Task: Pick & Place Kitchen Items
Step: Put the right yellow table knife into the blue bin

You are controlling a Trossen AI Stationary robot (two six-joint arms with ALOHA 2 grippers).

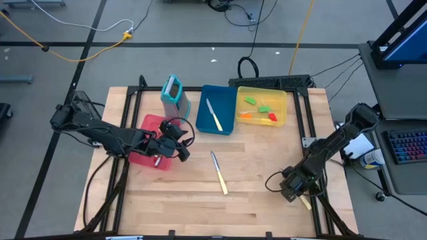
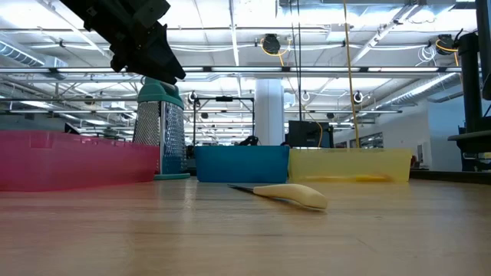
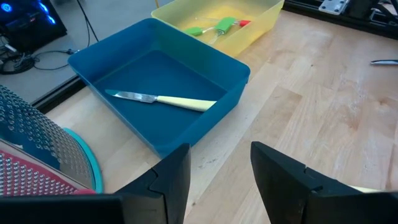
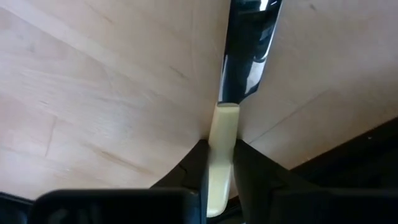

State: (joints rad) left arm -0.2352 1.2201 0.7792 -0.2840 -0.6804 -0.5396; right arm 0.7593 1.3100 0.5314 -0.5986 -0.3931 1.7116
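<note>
we are gripping a cream-handled knife (image 4: pixel 221 155) by its handle in our right gripper (image 4: pixel 217 163), jaws clenched on it, near the table's (image 1: pixel 267 200) front right corner. a second knife (image 1: pixel 219 173) is lying mid-table, a third (image 3: pixel 163 100) in the blue tray (image 3: pixel 106 53). our left gripper (image 3: pixel 219 171) is hanging with parted jaws, holding nothing, over the red tray's (image 1: pixel 153 123) right edge.

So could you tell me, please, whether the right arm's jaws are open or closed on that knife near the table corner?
Closed on it. In the right wrist view the right gripper has both jaws pressed against the cream handle of the knife, blade pointing away over the table.
</note>
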